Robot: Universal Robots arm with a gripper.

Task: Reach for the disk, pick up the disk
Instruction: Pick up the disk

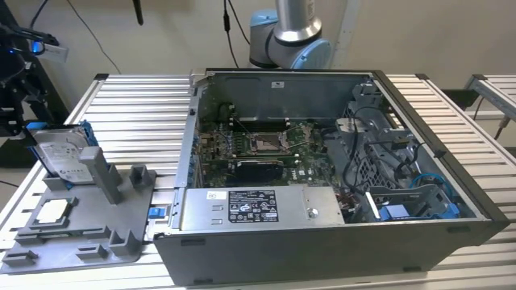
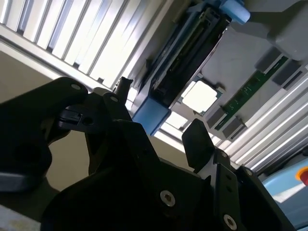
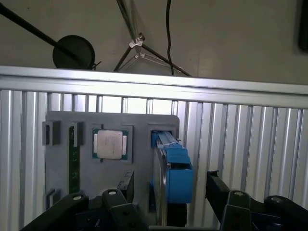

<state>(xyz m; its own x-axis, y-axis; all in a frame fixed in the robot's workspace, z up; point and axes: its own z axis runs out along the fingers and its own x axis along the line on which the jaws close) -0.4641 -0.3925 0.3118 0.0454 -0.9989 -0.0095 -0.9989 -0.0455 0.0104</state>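
One disk (image 3: 174, 168) stands on edge in a slot of the single grey holder (image 3: 139, 139) on the slatted bench (image 3: 250, 154). One square chip (image 3: 110, 144) lies flat in the next recess. The pincer (image 3: 169, 180) gapes wide and holds nothing. Its two fingers (image 3: 215, 188) flank the disk's blue bracket, each apart from it.

Disk (image 3: 174, 161): near end hidden behind my gripper (image 3: 168, 179) body, between my fingers (image 3: 214, 185).
Gripper body: cut off by both wrist views' edges.
Arm (image 1: 292, 27): upper part cut off in exterior view.
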